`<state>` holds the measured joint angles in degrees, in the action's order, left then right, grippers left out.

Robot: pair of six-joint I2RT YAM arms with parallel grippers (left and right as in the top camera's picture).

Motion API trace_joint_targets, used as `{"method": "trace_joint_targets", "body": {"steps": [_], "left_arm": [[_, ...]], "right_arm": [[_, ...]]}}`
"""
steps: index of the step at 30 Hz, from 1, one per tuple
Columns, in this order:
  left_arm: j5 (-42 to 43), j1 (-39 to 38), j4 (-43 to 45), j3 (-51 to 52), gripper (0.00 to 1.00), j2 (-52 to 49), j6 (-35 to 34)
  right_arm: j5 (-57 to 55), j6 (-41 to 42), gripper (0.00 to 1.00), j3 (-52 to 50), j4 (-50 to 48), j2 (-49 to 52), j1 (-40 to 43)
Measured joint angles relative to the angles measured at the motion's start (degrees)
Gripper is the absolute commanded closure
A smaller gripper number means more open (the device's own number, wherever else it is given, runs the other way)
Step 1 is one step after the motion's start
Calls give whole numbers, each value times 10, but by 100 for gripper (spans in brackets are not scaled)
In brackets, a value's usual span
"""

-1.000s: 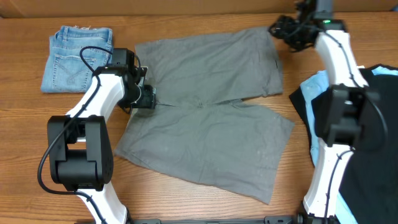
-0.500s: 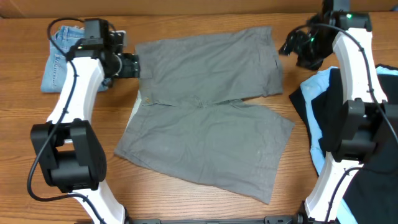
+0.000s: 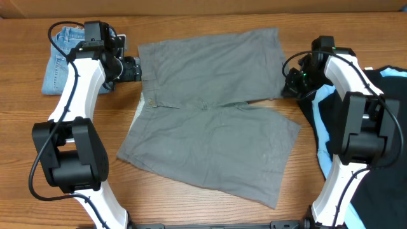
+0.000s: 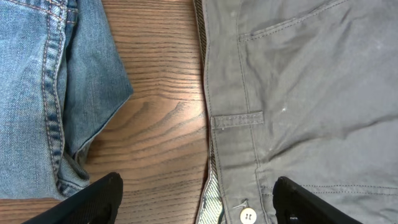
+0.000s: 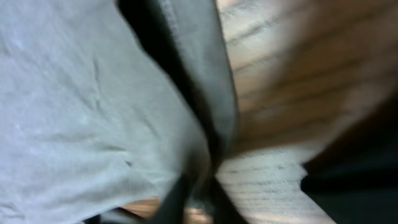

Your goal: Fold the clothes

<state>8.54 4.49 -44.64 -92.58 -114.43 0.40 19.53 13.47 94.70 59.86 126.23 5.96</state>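
The grey shorts [image 3: 210, 121] lie spread flat in the middle of the table, with the waistband to the left and the two legs pointing right. My left gripper [image 3: 135, 69] hovers open at the far end of the waistband. In the left wrist view its jaws [image 4: 202, 205] straddle the waistband edge [image 4: 214, 118] and a white button [image 4: 247, 216], holding nothing. My right gripper [image 3: 290, 86] is at the hem of the far leg. The right wrist view is blurred, and there the gripper [image 5: 199, 202] is shut on a fold of the grey cloth [image 5: 81, 93].
Small blue denim shorts [image 3: 60, 63] lie folded at the far left, close beside my left gripper and also seen in the left wrist view [image 4: 37, 81]. A black garment with light-blue fabric [image 3: 388, 127] lies at the right edge, under my right arm. Bare wood [image 3: 210, 203] runs along the front.
My left gripper moved from the middle of the waistband to its far end and stayed open. My right gripper came down from the back of the table to the far leg's hem and shut.
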Motion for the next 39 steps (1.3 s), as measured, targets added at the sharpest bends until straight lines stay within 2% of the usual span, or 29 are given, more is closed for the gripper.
{"method": "trace_joint_targets", "body": {"steps": [3,4,6,7,9,16,19,24,27,30,34,39], "left_arm": [[0,0,2,0,20,0,0],[0,0,3,0,20,0,0],[0,0,10,0,20,0,0],[0,0,15,0,20,0,0],[0,0,27,0,20,0,0],[0,0,24,0,19,0,0],[0,0,-24,0,21,0,1],[2,0,-134,0,21,0,2],[5,2,-178,1,21,0,2],[8,10,-210,1,21,10,2],[8,32,-266,2,21,61,0],[-15,46,-330,2,20,122,-39]], "right_arm": [[-39,11,96,0,46,0,0],[-53,16,91,0,61,0,0],[-79,22,64,0,83,0,0],[-85,24,59,0,86,0,0],[-101,30,56,0,86,0,0],[-120,35,54,9,81,-4,1],[-123,35,54,11,79,-31,1],[-119,34,48,17,76,-158,3],[-103,31,39,21,78,-257,3],[-84,30,36,33,94,-342,3],[-69,30,36,37,149,-405,3],[-62,30,36,35,212,-409,3]]}}
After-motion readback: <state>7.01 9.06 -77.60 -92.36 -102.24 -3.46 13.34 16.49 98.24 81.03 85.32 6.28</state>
